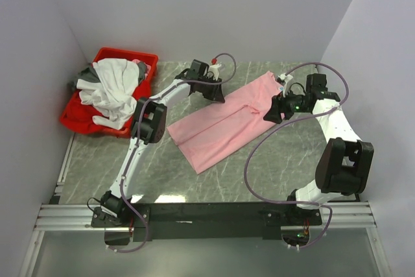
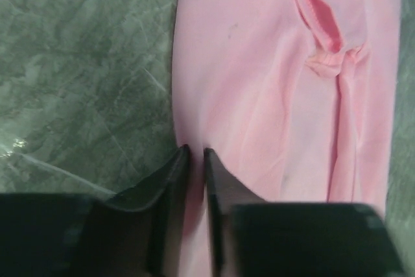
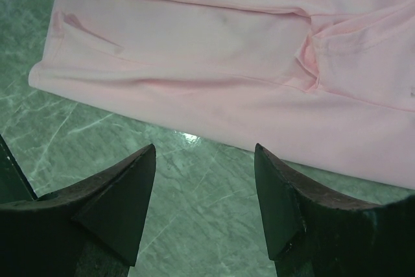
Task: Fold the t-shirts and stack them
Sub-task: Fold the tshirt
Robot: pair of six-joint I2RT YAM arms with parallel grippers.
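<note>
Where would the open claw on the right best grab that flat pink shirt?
The pink t-shirt lies flat as a long folded strip, so probably its long edge facing the right gripper. Come in low from the table side, jaws open across that edge, since only there can a finger slip under the cloth.

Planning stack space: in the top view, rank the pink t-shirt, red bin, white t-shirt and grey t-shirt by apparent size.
1. pink t-shirt and red bin: about equal, not ranked.
2. white t-shirt.
3. grey t-shirt, mostly hidden under the white one.
</note>
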